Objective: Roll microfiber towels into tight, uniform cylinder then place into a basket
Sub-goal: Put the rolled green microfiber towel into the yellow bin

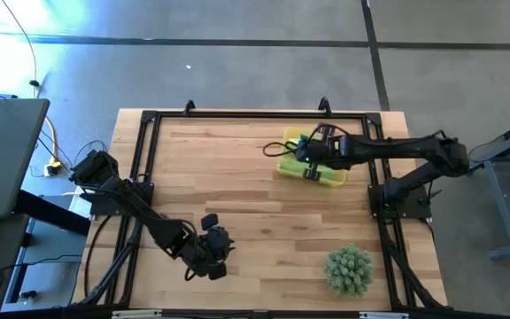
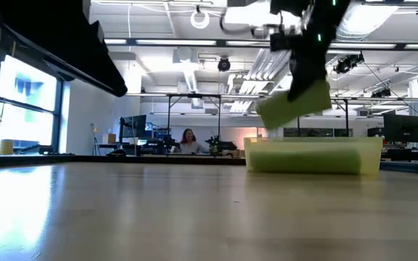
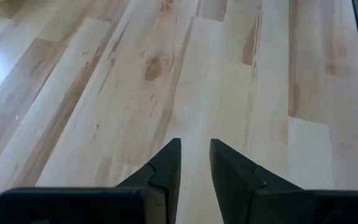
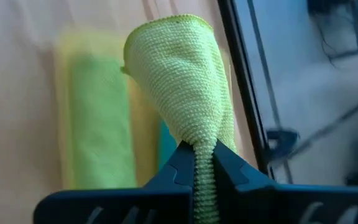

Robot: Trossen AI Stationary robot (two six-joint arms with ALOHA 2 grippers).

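From the high view, the right arm reaches across the far side of the wooden table and its right pincer sits over the yellow basket, which lies near the far right corner. A lime-green towel already lies along the basket. The spiky green plant stands on the near right part of the table, well apart from the basket. The left arm bends in from the left edge, with the left pincer over bare wood near the near edge.

From the low view, the basket rests on the table at right with green cloth showing through its pale wall. Above it the right pincer hangs with a rolled lime-green towel, tilted and just over the basket's rim. A person sits in the room far behind.

The left wrist view shows the left pincer with its jaws a narrow gap apart, nothing between them, over bare planks.

The right wrist view shows the right pincer clamped tight around the middle of the rolled lime-green towel. Beyond it lies the basket, with the other lime-green towel in it and a strip of teal towel beside that.
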